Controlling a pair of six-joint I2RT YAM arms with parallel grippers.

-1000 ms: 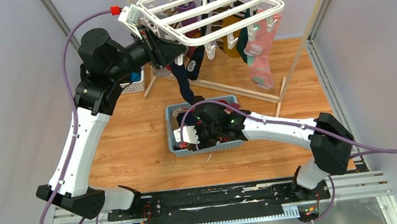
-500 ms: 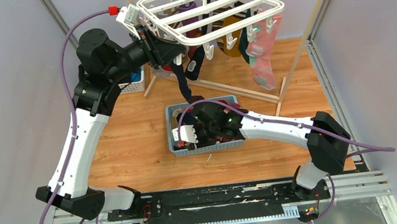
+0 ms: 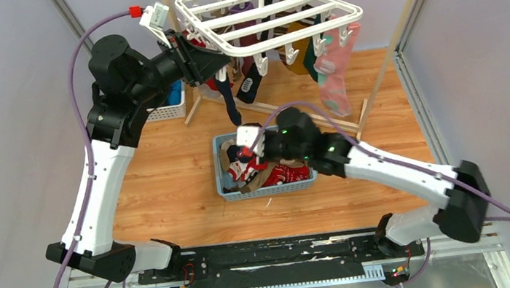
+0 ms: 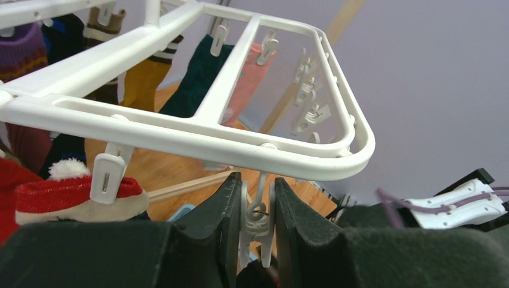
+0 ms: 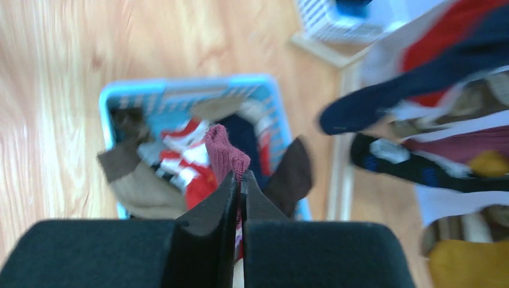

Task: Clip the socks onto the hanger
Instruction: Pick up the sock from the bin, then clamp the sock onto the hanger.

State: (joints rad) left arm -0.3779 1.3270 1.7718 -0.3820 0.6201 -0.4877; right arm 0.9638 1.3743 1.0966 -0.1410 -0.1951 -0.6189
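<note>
A maroon sock (image 5: 227,151) is pinched by its cuff in the right hand (image 5: 241,179), its fingers pressed together on the fabric, directly above the blue basket (image 5: 180,84) of loose socks (image 5: 180,162); up and beyond that hand hangs the hanger (image 4: 198,129), several socks clipped on it already; the left hand (image 4: 257,201) squeezes 1 clip (image 4: 256,225) under its near rim (narrow gap, clip between the pads). The step, I judge, is carrying the sock up; next the cuff must be fed into that clip's mouth.

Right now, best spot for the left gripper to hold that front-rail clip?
Pinch the clip across its two upper tabs, just under the hanger rail, coming in level from the left. It hangs upright with those tabs facing sideways, which is how the left gripper holds it.
</note>
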